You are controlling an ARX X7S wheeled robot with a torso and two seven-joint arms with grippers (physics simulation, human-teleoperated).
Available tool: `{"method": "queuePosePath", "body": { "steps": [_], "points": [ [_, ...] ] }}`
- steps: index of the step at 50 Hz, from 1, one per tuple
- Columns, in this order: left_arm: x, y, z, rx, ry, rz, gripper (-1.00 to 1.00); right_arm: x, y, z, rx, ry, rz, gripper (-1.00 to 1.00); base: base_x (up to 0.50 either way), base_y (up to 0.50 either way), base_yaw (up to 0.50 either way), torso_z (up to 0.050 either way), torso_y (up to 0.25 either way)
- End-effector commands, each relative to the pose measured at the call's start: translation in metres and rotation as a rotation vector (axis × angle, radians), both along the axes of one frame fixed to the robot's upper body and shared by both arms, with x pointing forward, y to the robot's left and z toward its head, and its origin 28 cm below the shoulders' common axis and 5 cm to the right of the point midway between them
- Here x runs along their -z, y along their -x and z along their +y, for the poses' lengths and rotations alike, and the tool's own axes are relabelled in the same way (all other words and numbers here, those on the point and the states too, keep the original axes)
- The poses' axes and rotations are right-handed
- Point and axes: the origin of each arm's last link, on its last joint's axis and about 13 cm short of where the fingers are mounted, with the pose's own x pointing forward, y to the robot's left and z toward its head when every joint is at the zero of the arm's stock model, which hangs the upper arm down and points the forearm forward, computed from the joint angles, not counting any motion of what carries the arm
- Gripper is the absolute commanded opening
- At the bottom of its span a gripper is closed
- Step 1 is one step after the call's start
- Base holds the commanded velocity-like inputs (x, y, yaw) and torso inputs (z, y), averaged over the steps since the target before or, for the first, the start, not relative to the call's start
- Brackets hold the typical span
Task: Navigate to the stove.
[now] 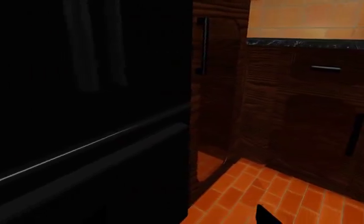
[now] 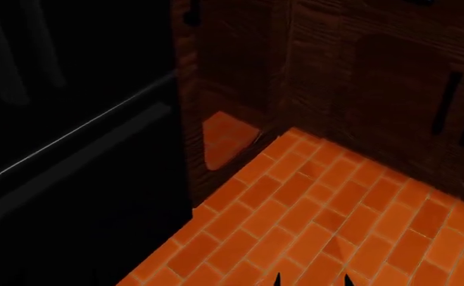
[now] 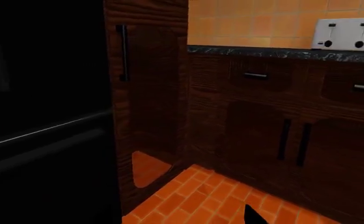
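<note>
The stove is out of view in all three views. A tall black fridge (image 2: 65,149) with a bottom drawer fills the left of the head view, close in front of me. Dark wood cabinets (image 2: 374,89) stand to its right. One dark fingertip (image 1: 266,217) of the left gripper pokes in at the edge of the left wrist view over the brick floor. The right wrist view likewise shows one fingertip (image 3: 253,216). Each gripper's other finger is lost against the black fridge. Two dark tips (image 2: 278,280) sit at the head view's lower edge.
Orange brick floor (image 2: 311,214) runs between the fridge and the cabinets. A tall wood panel (image 3: 147,93) with a black bar handle flanks the fridge. A dark stone counter (image 3: 275,52) carries a white toaster (image 3: 347,33) against an orange tiled wall.
</note>
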Motion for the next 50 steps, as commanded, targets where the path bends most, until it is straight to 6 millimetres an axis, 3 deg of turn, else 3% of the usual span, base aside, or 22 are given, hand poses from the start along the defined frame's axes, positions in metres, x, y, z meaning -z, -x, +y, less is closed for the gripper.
{"method": "queuePosePath", "body": {
  "steps": [1, 50],
  "points": [
    [0.0004, -0.0004, 0.0002, 0.001, -0.004, -0.004, 1.00, 0.0003, -0.0004, 0.0006, -0.006, 0.000, 0.000, 1.00, 0.00, 0.00, -0.50, 0.000, 0.000],
    [0.0015, -0.0014, 0.0016, 0.002, -0.006, -0.001, 1.00, 0.0000, 0.0004, 0.0018, -0.008, 0.003, -0.014, 1.00, 0.05, -0.10, -0.50, 0.000, 0.000]
  ]
}}
